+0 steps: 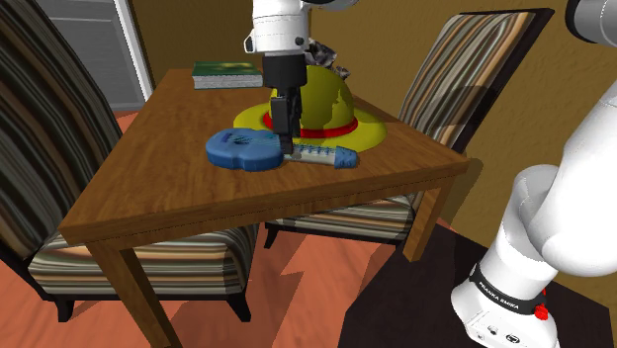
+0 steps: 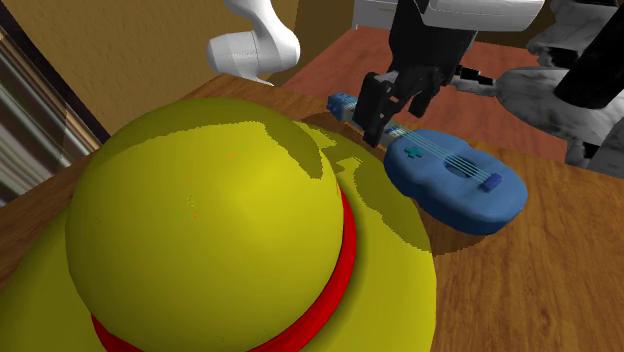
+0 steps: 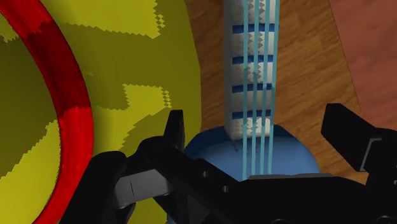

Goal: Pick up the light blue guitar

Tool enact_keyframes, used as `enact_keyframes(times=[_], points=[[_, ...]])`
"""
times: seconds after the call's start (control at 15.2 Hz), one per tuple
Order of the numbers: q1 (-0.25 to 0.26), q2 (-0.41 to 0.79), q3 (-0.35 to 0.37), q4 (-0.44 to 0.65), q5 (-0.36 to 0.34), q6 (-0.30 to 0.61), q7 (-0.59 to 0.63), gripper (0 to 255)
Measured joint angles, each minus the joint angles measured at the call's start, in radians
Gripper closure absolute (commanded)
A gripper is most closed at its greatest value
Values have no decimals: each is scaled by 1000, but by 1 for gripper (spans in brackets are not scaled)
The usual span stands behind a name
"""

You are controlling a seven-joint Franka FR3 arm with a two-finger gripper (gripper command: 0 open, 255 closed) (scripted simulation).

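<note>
My claw (image 3: pixel 257 124) hangs spread wide over the guitar (image 1: pixel 247 150), one finger on each side of the pale neck (image 3: pixel 251 63) just where it joins the blue body. Nothing is gripped, and I see neither finger touching it. I judge this to be the moment right before the grasp: the next move calls for a short drop and a squeeze across the neck, kept clear of the hat (image 1: pixel 321 104), whose yellow brim lies just beside the guitar, perhaps touching it.

The guitar lies flat near the middle of the wooden table (image 1: pixel 168 193), neck pointing to the shoulder view's right. Further back a green book (image 1: pixel 225 72) rests at the far edge. A striped chair (image 1: pixel 40 148) stands at the near left and a second chair (image 1: pixel 475 69) at the far right — past them an ochre wall (image 1: pixel 198 30), with a reddish floor (image 1: pixel 307 287) below.
</note>
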Motion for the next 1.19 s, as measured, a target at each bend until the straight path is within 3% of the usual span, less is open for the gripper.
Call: enact_keyframes(times=[0.07,0.13,0.79,1.19], points=[[0,1,0,-7,0,8,-1,0],[1,1,1,-13,0,14,0,255],[2,0,2,-18,1,19,1,255],[1,7,1,56,-1,-49,5,255]])
